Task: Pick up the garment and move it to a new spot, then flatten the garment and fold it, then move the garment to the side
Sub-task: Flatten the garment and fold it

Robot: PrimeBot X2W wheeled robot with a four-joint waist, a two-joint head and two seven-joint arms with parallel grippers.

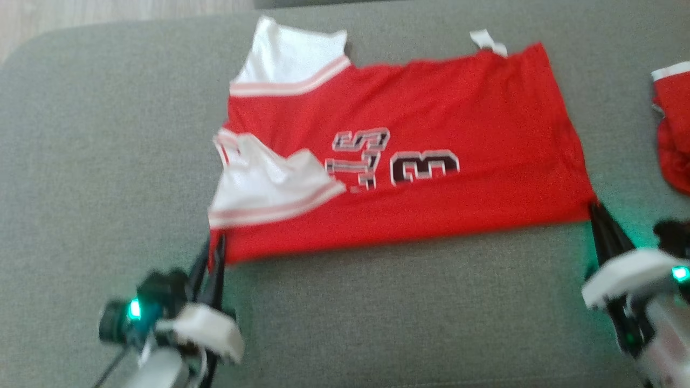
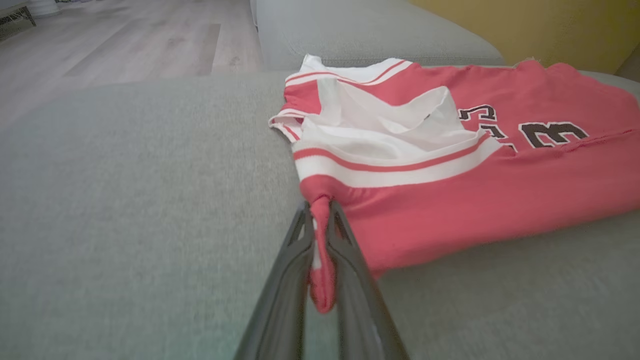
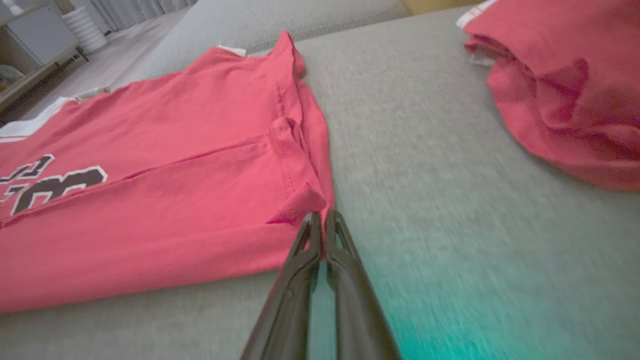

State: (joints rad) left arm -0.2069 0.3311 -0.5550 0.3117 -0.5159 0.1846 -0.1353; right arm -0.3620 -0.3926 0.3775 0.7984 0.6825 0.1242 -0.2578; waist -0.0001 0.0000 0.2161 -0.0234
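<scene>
Flat red jersey [image 1: 458, 108], white sleeve [image 1: 264, 186] crumpled; left fingers [image 2: 289, 282] and right fingers [image 3: 295, 282] shut on corners.

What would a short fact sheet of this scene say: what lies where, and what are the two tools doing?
Surface: grey cushion
Main item: red jersey, spread out, number side up, white-trimmed end toward the robot's left
Left tool: shut on the jersey's near left corner, red cloth bunched in its grip
Right tool: shut, tips at the jersey's near right corner; whether cloth is pinched is unclear
Other item: second red garment, crumpled, apart on the right
</scene>
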